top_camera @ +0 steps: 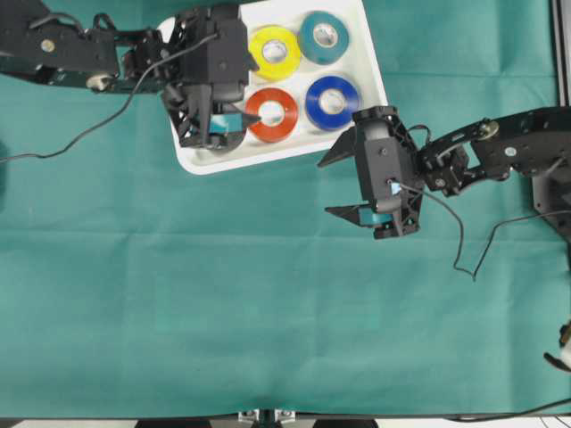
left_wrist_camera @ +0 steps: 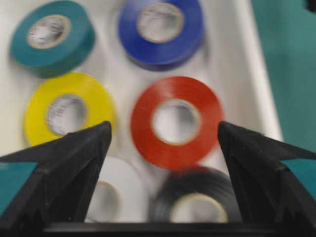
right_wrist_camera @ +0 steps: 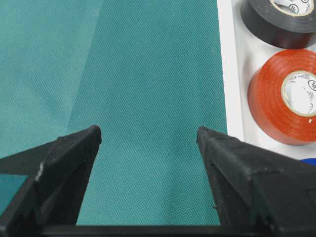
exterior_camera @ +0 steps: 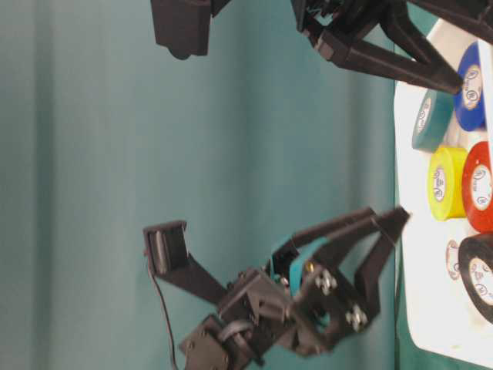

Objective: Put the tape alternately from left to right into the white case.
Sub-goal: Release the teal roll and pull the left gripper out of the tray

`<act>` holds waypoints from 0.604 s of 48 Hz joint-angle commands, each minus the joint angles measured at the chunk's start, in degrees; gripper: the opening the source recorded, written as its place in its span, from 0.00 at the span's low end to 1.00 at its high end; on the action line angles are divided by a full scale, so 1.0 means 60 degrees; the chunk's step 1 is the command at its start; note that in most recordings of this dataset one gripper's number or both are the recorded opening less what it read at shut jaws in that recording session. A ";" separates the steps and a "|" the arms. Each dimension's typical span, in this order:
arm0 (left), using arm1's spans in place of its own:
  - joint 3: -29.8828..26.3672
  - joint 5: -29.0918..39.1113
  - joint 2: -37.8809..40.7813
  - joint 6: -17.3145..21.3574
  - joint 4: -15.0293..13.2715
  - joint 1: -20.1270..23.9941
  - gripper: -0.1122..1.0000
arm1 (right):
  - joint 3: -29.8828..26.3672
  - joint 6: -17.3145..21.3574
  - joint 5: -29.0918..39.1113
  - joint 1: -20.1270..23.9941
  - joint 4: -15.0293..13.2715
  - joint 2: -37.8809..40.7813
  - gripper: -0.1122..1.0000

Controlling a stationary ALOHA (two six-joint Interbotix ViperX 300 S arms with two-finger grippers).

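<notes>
The white case (top_camera: 373,80) lies at the back centre and holds the tape. Yellow (top_camera: 275,52), teal (top_camera: 324,37), red (top_camera: 272,114) and blue (top_camera: 332,102) rolls lie flat in it. My left gripper (top_camera: 245,76) hovers open over the case's left part and covers the rest from above. Its wrist view shows the red roll (left_wrist_camera: 175,121) between the spread fingers, with a white roll (left_wrist_camera: 123,185) and a black roll (left_wrist_camera: 197,197) below it. My right gripper (top_camera: 325,187) is open and empty over bare cloth, beside the case's rim (right_wrist_camera: 229,69).
Green cloth (top_camera: 223,312) covers the table. Black cables (top_camera: 464,250) trail from both arms across the cloth. The right arm's base (top_camera: 553,187) stands at the right edge.
</notes>
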 commanded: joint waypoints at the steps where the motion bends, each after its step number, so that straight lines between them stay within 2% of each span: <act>1: 0.0059 0.0059 -0.0410 -0.0117 -0.0015 -0.0293 0.84 | -0.0117 0.0015 -0.0059 0.0029 0.0015 -0.0073 0.87; 21: 0.0718 0.0264 -0.0806 -0.1626 -0.0029 -0.1479 0.83 | -0.0146 0.0015 -0.0044 0.0029 0.0015 -0.0073 0.87; 29: 0.0908 0.0264 -0.0879 -0.1846 -0.0029 -0.1670 0.83 | -0.0132 0.0000 -0.0044 0.0029 0.0015 -0.0073 0.87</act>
